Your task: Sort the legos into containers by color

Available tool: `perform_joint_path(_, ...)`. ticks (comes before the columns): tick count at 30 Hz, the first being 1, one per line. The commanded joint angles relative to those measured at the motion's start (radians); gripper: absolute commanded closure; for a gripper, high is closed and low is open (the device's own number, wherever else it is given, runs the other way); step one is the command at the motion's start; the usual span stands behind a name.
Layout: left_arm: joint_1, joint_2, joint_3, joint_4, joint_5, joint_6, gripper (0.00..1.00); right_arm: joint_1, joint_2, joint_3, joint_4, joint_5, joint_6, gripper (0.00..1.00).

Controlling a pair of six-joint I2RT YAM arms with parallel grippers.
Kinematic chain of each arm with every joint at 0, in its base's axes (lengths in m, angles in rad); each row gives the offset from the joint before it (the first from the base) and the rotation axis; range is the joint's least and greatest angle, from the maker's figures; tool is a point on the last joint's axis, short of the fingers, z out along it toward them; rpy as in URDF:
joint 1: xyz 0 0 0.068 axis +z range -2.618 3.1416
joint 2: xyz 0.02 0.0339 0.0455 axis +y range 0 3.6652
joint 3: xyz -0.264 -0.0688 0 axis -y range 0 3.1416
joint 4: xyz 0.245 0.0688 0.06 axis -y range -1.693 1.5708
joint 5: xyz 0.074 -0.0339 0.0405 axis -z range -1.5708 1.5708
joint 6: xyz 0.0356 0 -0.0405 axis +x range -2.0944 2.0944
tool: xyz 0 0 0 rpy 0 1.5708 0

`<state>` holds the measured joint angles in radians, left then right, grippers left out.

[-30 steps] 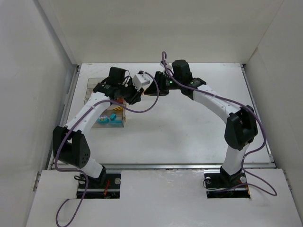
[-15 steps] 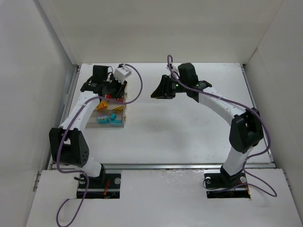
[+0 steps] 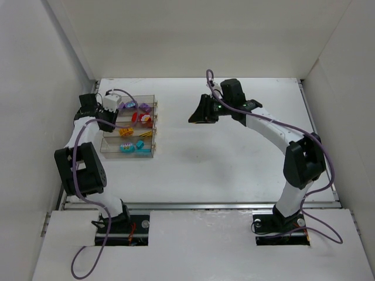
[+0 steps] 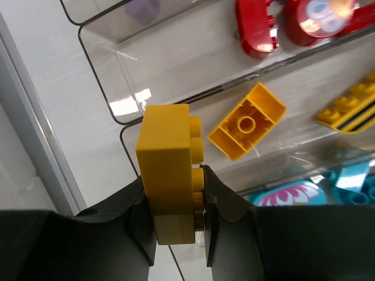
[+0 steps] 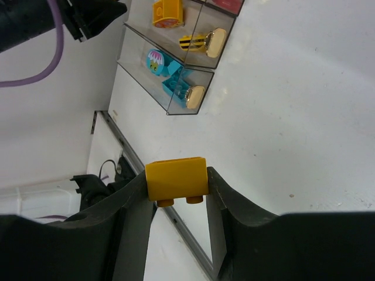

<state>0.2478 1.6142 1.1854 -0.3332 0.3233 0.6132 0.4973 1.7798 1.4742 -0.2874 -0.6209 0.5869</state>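
So the left claw [image 4: 174, 199] is clamped tight on a yellow lego [image 4: 170, 158], studs pointing sideways toward one finger. It's hanging over the far-from-the-tabs end of the containers [image 3: 111, 123], which sit along the left side of the counter [image 3: 234, 152]. Looking down from the left wrist view, it's about where the red bin meets the yellow one. Meanwhile the right claw [image 5: 176, 187] is also clamped on something, a second yellow lego [image 5: 176, 178] with its studs facing down, held up over open counter well to the right of the bins. The bins themselves look pretty tidy going far to near. There's purple pieces [image 3: 129, 105] in the first, red ones [image 4: 258, 29] in the next, then a yellow bin with an upside-down yellow brick [image 4: 246, 120] showing its hollow belly plus a yellow piece with black stripes [image 4: 348, 111]. The nearest bin has cyan bricks [image 5: 173, 82], one with a pink and white flower print. The right wrist view also catches the shiny yellowish front tabs [image 5: 214, 41] on the bin ends facing the middle of the counter. I don't see any loose legos lying on the counter in the overhead view.
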Motion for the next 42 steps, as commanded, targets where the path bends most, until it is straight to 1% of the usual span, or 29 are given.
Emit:
perform_joint_path(1,0.005,0.038,-0.021,0.083,-0.015,0.011,0.96,0.001,0.003,0.021,0.021,-0.013,-0.016,1.0)
perform_joint_path(2,0.005,0.049,-0.021,0.083,-0.024,-0.003,0.93,0.001,0.003,0.012,0.021,-0.013,-0.016,1.0)
perform_joint_path(5,0.005,0.072,-0.032,0.095,-0.033,-0.003,0.91,0.001,-0.006,0.002,0.01,-0.002,-0.016,1.0)
perform_joint_path(7,0.015,0.072,-0.043,0.106,-0.043,-0.003,0.87,0.001,-0.006,0.001,0.01,-0.002,-0.016,1.0)
perform_joint_path(8,0.015,0.072,-0.043,0.106,-0.043,-0.003,0.83,0.001,-0.006,0.001,0.01,0.007,-0.016,1.0)
perform_joint_path(9,0.024,0.081,-0.043,0.106,-0.052,-0.003,0.75,0.001,-0.006,0.001,0.01,0.007,-0.016,1.0)
perform_joint_path(13,0.024,0.09,-0.043,0.106,-0.052,-0.03,0.64,0.001,-0.006,0.026,0.001,0.007,-0.016,1.0)
perform_joint_path(14,0.024,0.09,-0.043,0.106,-0.043,-0.03,0.55,0.001,0.003,0.04,-0.009,0.007,-0.016,1.0)
perform_joint_path(16,0.024,0.09,-0.043,0.106,-0.043,-0.04,0.48,0.01,0.003,0.053,-0.018,0.007,-0.016,1.0)
perform_joint_path(18,0.024,0.09,-0.043,0.106,-0.043,-0.04,0.45,0.01,0.012,0.066,-0.031,0.007,-0.027,1.0)
perform_joint_path(25,0.024,0.033,-0.043,0.106,-0.043,-0.073,0.42,0.01,0.012,0.066,-0.032,0.016,-0.038,1.0)
perform_joint_path(26,0.024,0.023,-0.029,0.106,-0.02,-0.084,0.42,0.01,0.012,0.066,-0.032,0.026,-0.038,1.0)
perform_joint_path(28,0.033,-0.017,0.0,0.106,0.0,-0.127,0.42,0.041,0.021,0.119,-0.053,0.058,-0.051,1.0)
perform_joint_path(30,0.042,-0.049,0.037,0.094,0.013,-0.171,0.42,0.078,0.065,0.182,-0.094,0.101,-0.073,1.0)
perform_joint_path(31,0.051,-0.089,0.037,0.083,0.028,-0.194,0.42,0.095,0.087,0.263,-0.095,0.101,-0.073,1.0)
perform_joint_path(32,0.067,-0.137,0.048,0.083,0.028,-0.24,0.42,0.127,0.146,0.309,-0.095,0.087,-0.073,1.0)
perform_joint_path(33,0.067,-0.137,0.048,0.083,0.017,-0.263,0.42,0.127,0.183,0.358,-0.085,0.087,-0.073,1.0)
perform_joint_path(34,0.077,-0.186,0.034,0.098,-0.01,-0.286,0.41,0.159,0.219,0.409,-0.075,0.087,-0.061,1.0)
perform_joint_path(35,0.077,-0.207,0.034,0.099,-0.045,-0.309,0.4,0.173,0.258,0.499,-0.061,0.087,-0.044,1.0)
perform_joint_path(36,0.077,-0.227,0.017,0.112,-0.088,-0.35,0.39,0.182,0.338,0.543,-0.044,0.087,0.011,1.0)
perform_joint_path(37,0.077,-0.243,0.002,0.112,-0.175,-0.366,0.37,0.191,0.378,0.581,0.017,0.076,0.045,1.0)
perform_joint_path(38,0.077,-0.266,-0.007,0.112,-0.217,-0.38,0.37,0.207,0.416,0.65,0.057,0.076,0.077,1.0)
perform_joint_path(39,0.077,-0.276,-0.018,0.112,-0.251,-0.389,0.36,0.207,0.496,0.685,0.092,0.076,0.135,1.0)
perform_joint_path(40,0.077,-0.286,-0.027,0.112,-0.301,-0.389,0.36,0.224,0.538,0.734,0.108,0.096,0.151,1.0)
perform_joint_path(41,0.077,-0.31,-0.059,0.112,-0.319,-0.389,0.36,0.233,0.582,0.789,0.108,0.11,0.151,1.0)
perform_joint_path(42,0.077,-0.326,-0.078,0.112,-0.332,-0.398,0.36,0.248,0.624,0.892,0.108,0.11,0.151,1.0)
